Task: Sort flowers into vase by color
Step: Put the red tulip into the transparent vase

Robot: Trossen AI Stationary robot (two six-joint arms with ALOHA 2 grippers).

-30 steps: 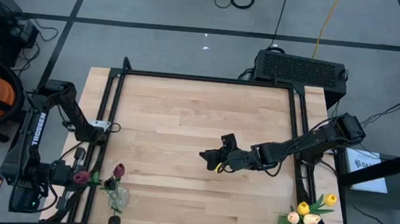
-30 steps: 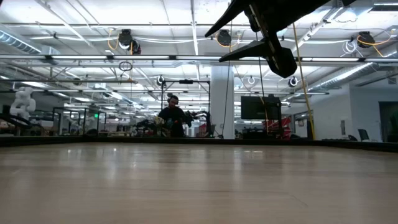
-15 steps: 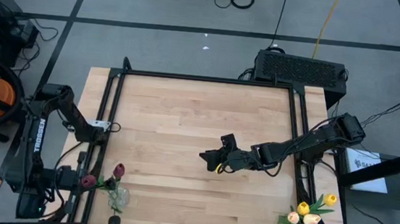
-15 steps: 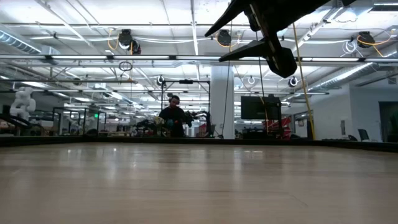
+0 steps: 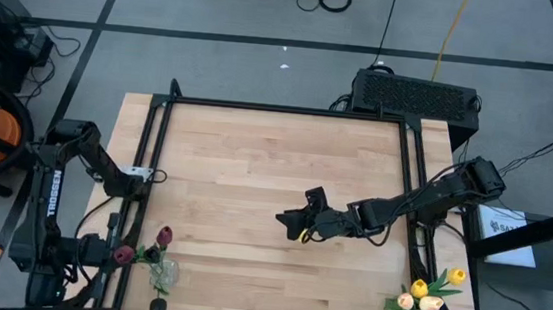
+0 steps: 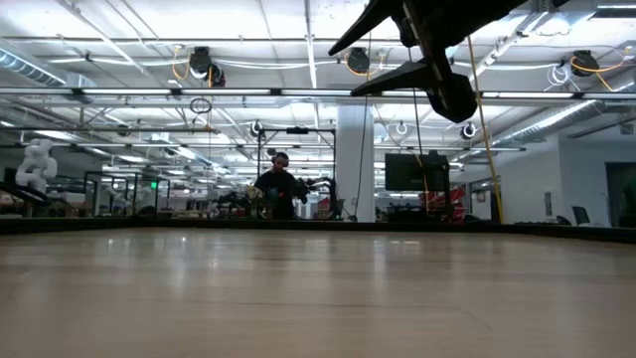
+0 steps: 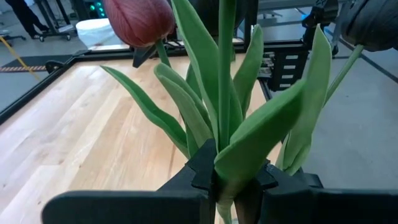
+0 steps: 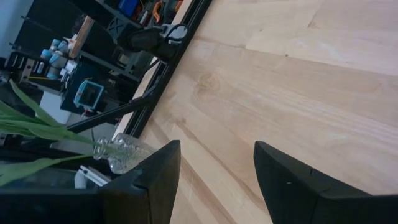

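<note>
Light wooden table with a black frame around its edges, most of its top bare. Near-left corner: a clear glass vase stands on the wood with a dark red tulip and green leaves in it. Near-right corner: a bunch of yellow and pale peach tulips sits at the table's edge; whether they stand in a vase or lie on the wood cannot be told.
</note>
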